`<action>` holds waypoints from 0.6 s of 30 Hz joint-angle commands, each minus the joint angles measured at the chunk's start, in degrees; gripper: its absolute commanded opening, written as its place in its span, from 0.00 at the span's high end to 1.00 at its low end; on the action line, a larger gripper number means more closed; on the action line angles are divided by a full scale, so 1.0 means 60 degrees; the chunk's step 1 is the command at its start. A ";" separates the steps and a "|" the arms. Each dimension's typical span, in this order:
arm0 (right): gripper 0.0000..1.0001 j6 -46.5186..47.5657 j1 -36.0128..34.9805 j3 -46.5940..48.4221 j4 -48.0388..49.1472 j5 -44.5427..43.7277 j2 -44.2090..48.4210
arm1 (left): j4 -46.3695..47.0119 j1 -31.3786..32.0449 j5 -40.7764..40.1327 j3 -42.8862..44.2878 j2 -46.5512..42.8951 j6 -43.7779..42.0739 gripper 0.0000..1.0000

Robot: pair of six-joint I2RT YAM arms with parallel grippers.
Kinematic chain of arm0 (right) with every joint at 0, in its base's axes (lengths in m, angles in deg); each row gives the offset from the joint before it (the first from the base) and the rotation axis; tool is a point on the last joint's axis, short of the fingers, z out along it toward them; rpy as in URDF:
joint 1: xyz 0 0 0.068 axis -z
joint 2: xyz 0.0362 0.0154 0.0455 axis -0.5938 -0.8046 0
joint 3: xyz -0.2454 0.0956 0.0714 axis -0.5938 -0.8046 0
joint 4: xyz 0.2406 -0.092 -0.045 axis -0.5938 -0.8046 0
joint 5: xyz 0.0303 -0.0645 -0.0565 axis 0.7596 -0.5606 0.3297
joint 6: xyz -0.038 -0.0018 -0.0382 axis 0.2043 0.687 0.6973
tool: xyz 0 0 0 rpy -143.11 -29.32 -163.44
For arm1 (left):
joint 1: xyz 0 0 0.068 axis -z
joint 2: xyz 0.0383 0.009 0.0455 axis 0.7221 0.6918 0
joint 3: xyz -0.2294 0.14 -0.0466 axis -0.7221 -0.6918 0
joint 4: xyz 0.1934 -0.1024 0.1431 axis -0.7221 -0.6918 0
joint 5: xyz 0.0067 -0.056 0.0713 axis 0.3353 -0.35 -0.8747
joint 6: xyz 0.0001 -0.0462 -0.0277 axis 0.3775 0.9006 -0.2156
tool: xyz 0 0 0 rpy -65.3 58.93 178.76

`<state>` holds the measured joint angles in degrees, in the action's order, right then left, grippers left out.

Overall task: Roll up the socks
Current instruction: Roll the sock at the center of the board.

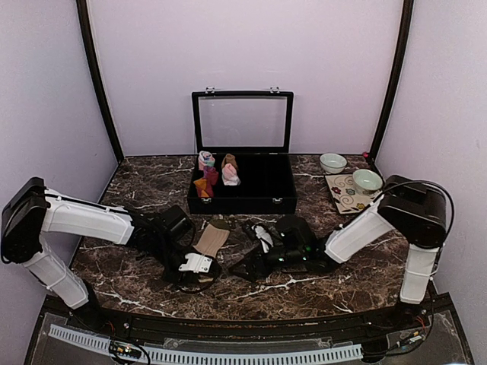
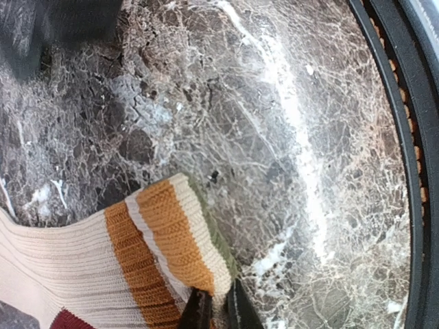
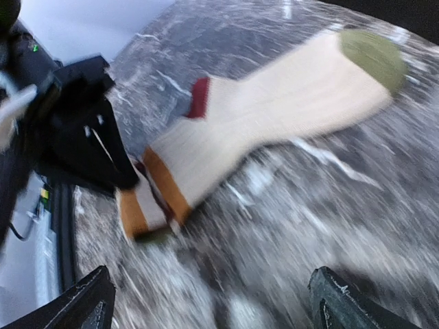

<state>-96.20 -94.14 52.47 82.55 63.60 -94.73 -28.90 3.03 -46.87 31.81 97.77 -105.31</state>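
Lying flat on the bench [image 1: 319, 285], at 6 o'clock of the box [image 1: 243, 204]: one striped sock [image 1: 211, 238], cuff toward the near edge, olive toe pointing away. Nipped narrow at the very edge of the cuff by the left pincer [image 2: 218, 312]. Spread wide and holding nothing: the right pincer [image 3: 212, 305], low over the bench at about 3 o'clock of the sock, its view blurred. Judged from that, the start of the roll, cuff first. To do it well: keep the left grip on every layer of the cuff; turn the cuff over toward 12 o'clock instead of dragging it; pin the foot with the right pincer to stop any sliding on the smooth marble; keep each turn tight and square, stripes stacked, no slack at the heel. Likely risk: losing the cuff, caught as it is only by its rim, so take a deeper bite if possible. Counted: one loose sock in view, perhaps a pair laid one on the other, cannot tell; about five small bundles [image 1: 230, 176] in the box, too small to sort surely; two bowls [image 1: 332, 162] at 3 o'clock of the box; one mat [image 1: 344, 199] under the nearer bowl; two pincers.
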 commanded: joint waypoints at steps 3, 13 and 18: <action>0.01 0.0974 -0.1123 -0.2953 -0.0036 -0.5878 0.2658 | -0.2353 -0.0680 0.1003 0.0459 0.1559 0.0275 1.00; 0.01 0.1378 -0.1199 -0.3002 0.2289 -0.3821 0.2094 | -0.3906 -0.1509 0.2376 0.1814 0.3236 -0.0073 1.00; 0.05 0.2700 -0.1513 -0.3125 0.2946 -0.2078 0.1820 | -0.5099 -0.1660 0.3154 0.2739 0.4380 -0.0629 1.00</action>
<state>-87.85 -102.12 34.37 92.13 41.06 -82.88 -49.90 -7.42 -25.78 49.05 116.52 -106.12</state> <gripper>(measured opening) 0.987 0.059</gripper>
